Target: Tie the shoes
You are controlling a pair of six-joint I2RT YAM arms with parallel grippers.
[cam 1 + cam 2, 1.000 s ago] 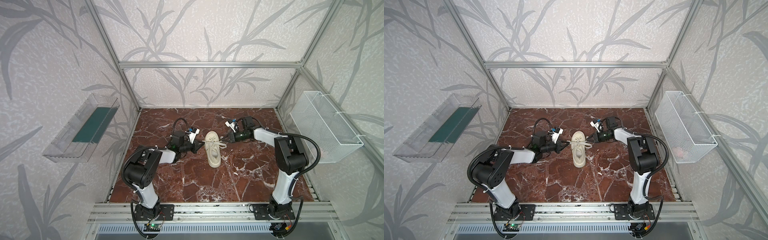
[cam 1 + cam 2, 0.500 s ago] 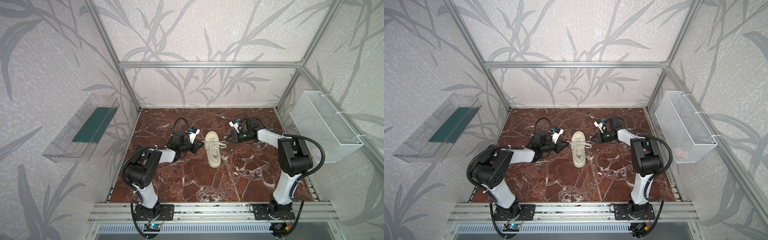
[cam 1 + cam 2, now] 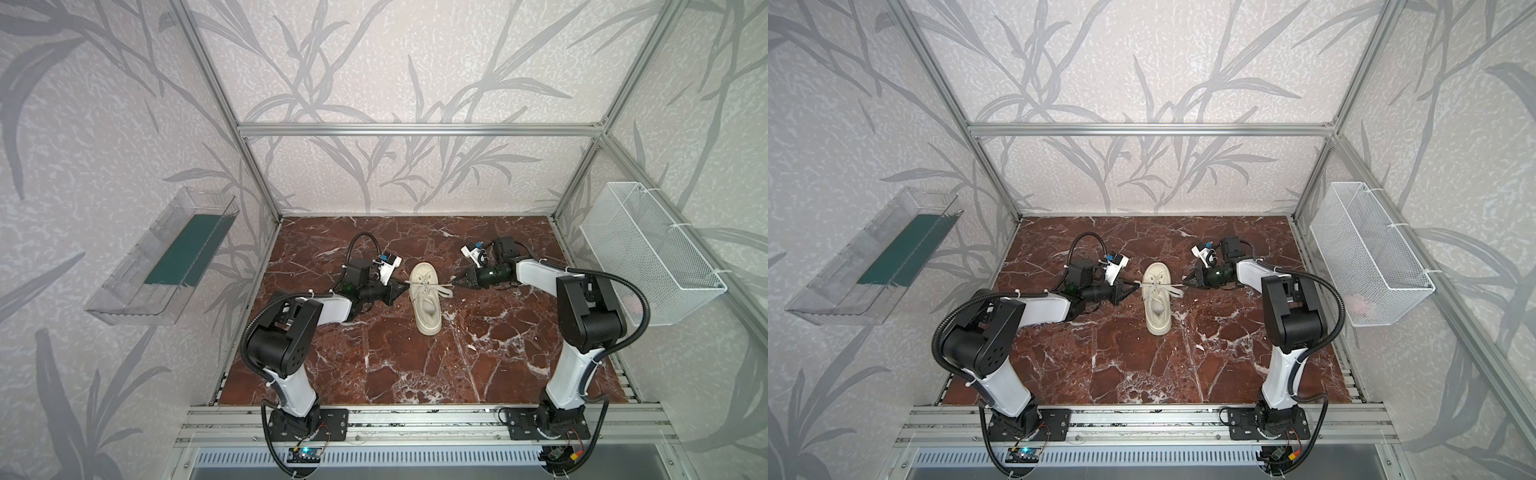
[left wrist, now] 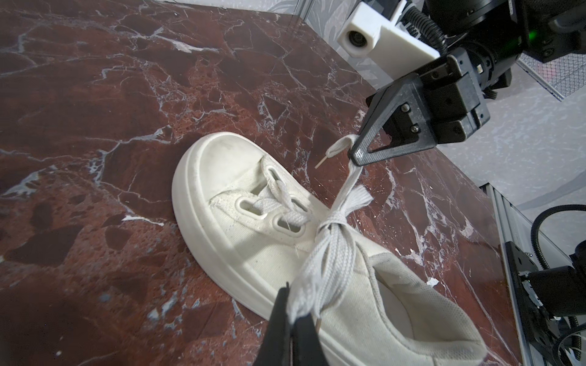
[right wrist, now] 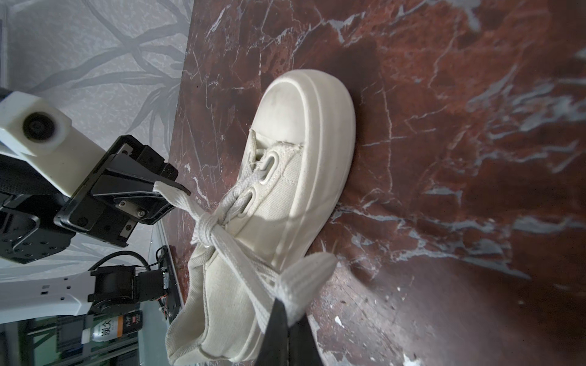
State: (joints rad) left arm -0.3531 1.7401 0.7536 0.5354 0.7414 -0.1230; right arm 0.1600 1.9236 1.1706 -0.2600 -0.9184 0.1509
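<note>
Tabletop red marble w/ sneaker; leaf-print walls.

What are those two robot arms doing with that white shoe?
They are tying it. A cream sneaker sits on the marble table. The left gripper and the right gripper are each shut on a piece of the laces, one on each side of the sneaker. The laces stretch tight between them, with a knot bunched up over the middle of the sneaker.

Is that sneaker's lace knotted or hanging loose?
Knotted. The laces bunch into a tight knot over the sneaker; the left gripper and right gripper each pinch a taut strand.
</note>
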